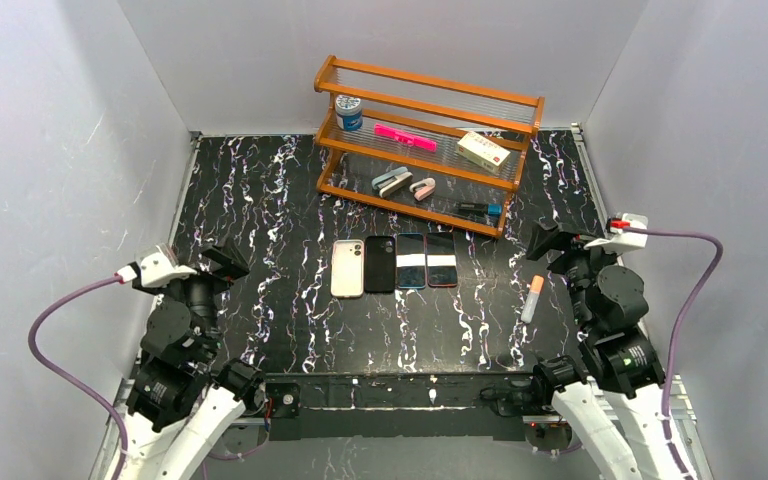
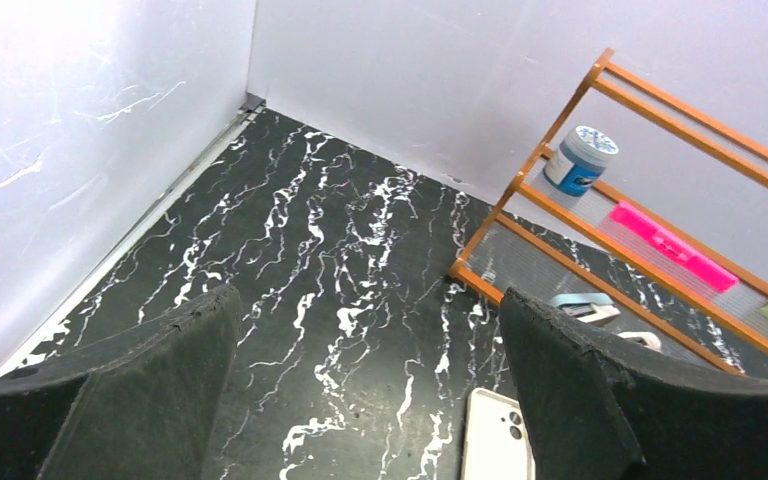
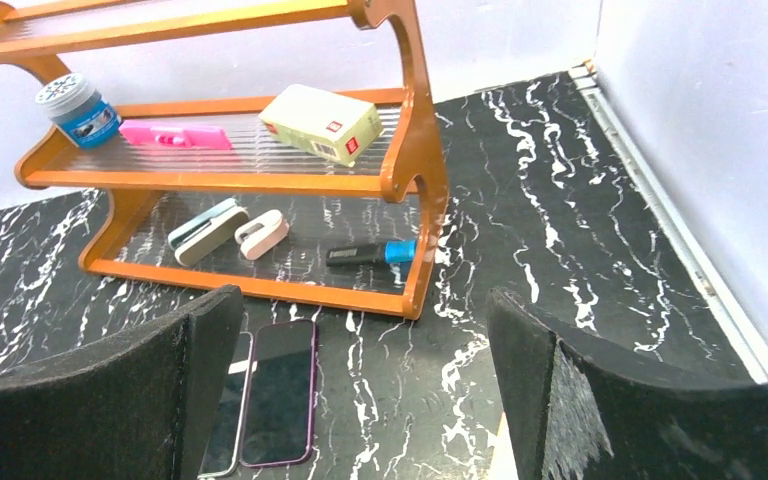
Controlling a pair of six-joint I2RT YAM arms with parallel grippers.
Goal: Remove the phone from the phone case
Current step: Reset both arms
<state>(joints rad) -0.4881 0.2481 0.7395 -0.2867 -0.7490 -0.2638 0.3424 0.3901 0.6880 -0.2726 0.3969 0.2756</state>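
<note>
Several phones lie side by side mid-table: a cream one back-up with camera holes (image 1: 347,268), a black one (image 1: 380,264), and two screen-up, one teal-edged (image 1: 411,260), one red-edged (image 1: 441,259). I cannot tell which one sits in a case. My left gripper (image 1: 222,262) is open and empty at the near left; the cream phone (image 2: 497,438) lies by its right finger (image 2: 600,400). My right gripper (image 1: 550,240) is open and empty at the right; the red-edged phone (image 3: 280,390) lies by its left finger (image 3: 150,390).
An orange wooden shelf (image 1: 425,140) stands behind the phones with a grey-lidded jar (image 1: 348,112), a pink bar (image 1: 405,137), a cream box (image 1: 484,151) and small items. An orange-and-white tube (image 1: 532,298) lies near the right arm. White walls enclose the table.
</note>
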